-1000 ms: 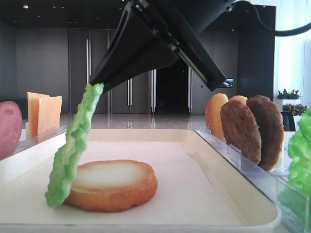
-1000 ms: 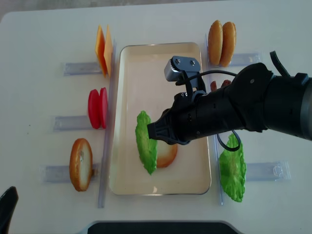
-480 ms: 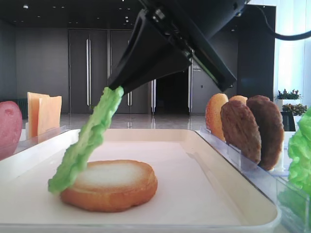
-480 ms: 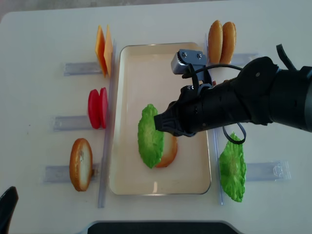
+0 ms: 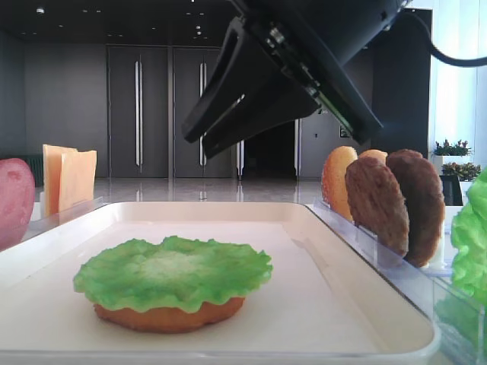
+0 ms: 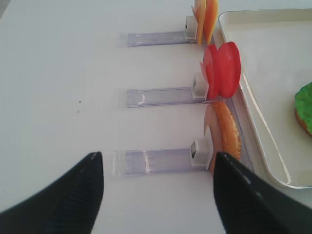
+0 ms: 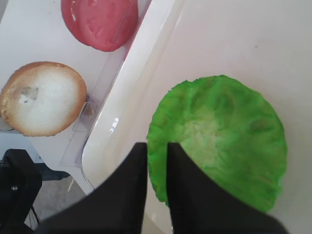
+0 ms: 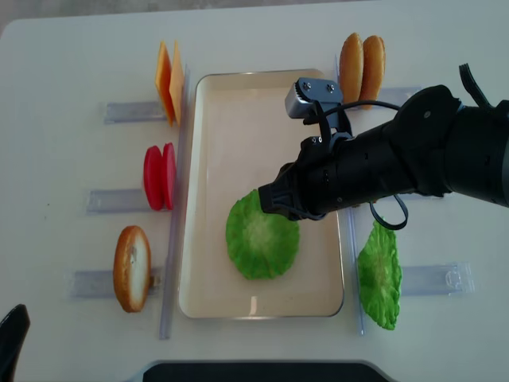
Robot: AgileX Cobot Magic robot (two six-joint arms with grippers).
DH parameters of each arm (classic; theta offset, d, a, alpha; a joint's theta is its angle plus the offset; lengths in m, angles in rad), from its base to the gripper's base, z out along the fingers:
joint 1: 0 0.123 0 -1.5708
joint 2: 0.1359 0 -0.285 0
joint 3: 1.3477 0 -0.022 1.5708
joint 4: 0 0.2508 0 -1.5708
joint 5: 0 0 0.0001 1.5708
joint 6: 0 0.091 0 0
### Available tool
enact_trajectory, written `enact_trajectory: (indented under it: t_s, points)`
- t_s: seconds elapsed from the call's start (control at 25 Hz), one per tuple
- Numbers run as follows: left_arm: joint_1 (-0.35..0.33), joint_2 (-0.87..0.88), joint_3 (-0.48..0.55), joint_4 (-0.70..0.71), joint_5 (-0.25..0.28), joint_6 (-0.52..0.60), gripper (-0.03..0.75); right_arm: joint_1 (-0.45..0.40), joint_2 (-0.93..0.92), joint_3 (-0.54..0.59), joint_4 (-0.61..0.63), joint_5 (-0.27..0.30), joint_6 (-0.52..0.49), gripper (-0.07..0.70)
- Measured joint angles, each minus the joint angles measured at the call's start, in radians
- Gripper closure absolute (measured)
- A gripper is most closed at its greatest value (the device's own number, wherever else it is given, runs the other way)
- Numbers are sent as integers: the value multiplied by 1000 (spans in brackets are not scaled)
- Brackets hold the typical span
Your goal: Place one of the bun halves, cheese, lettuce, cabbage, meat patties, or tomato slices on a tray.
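Two ruffled bright green lettuce leaves (image 8: 262, 235) are showing. One is lying flat on a round golden-brown bun half (image 5: 167, 315), covering its top, in the half of the big cream-white rectangular tray (image 8: 254, 127) that sits toward the bottom of the overhead view. The other leaf (image 8: 379, 274) is standing in a clear rack just off the tray's right long edge.

The right gripper (image 7: 156, 146) is hovering over the leaf's edge with its black fingers slightly apart and nothing between them. The left gripper (image 6: 157, 156) is sitting wide open and empty over the white tabletop (image 8: 64, 119), beside the left racks.

Along the tray's left long edge I'm counting two yellow-orange cheese squares (image 8: 169, 79), two red tomato discs (image 8: 159, 177) and one more bun half (image 8: 131, 268). By the far right corner two more buns (image 8: 362, 69) are standing, with two dark brown patties (image 5: 396, 201) next to them
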Motion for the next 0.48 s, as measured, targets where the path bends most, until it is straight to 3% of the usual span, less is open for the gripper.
enact_trajectory:
  t_s: [0.16,0.36,0.48]
  points:
    - [0,0,0,0,0,0,181,0,0,0,-18,6,0,454]
    - [0,0,0,0,0,0,181,0,-2,0,-29,13,0,225]
    - [0,0,0,0,0,0,181,0,-23,0,-32,14,2,182]
